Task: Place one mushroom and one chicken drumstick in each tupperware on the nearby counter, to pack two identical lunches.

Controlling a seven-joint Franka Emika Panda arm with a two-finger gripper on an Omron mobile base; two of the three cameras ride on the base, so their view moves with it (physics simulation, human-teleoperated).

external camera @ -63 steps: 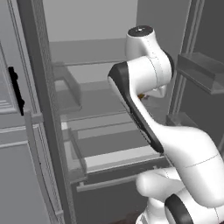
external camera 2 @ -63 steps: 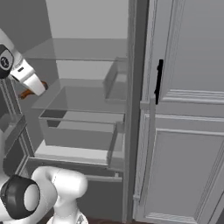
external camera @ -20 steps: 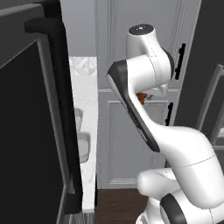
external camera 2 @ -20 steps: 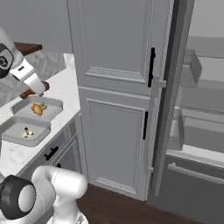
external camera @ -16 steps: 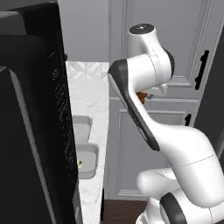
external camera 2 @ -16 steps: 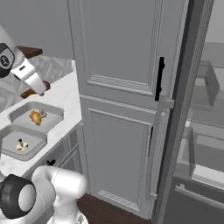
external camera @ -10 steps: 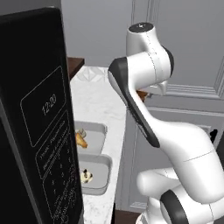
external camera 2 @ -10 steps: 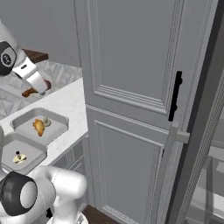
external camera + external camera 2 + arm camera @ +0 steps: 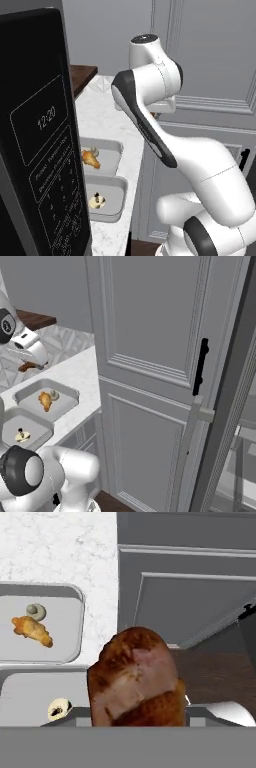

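My gripper [image 9: 30,364] hangs just off the white counter's edge, shut on a brown chicken drumstick [image 9: 135,682] that hides its fingertips in the hand view. Two grey tupperware trays lie side by side below. The far tupperware [image 9: 65,401] holds a drumstick [image 9: 45,401] and a mushroom [image 9: 54,396]. The near tupperware [image 9: 35,428] holds one mushroom [image 9: 21,435]. From the hand view, the held drumstick sits beside the near tupperware [image 9: 25,692], close to the counter's edge. In the left base view my arm covers the gripper; both trays [image 9: 110,157] [image 9: 112,192] show there.
A black microwave [image 9: 35,140] stands close at the left of the trays. A tall grey cabinet door [image 9: 160,356] with a dark handle [image 9: 201,366] rises right of the counter's edge. A dark wooden surface [image 9: 82,75] lies behind the counter.
The whole picture has swung from the open fridge to the counter, so the base has moved. The trays have come closer. The drumstick stays in my gripper.
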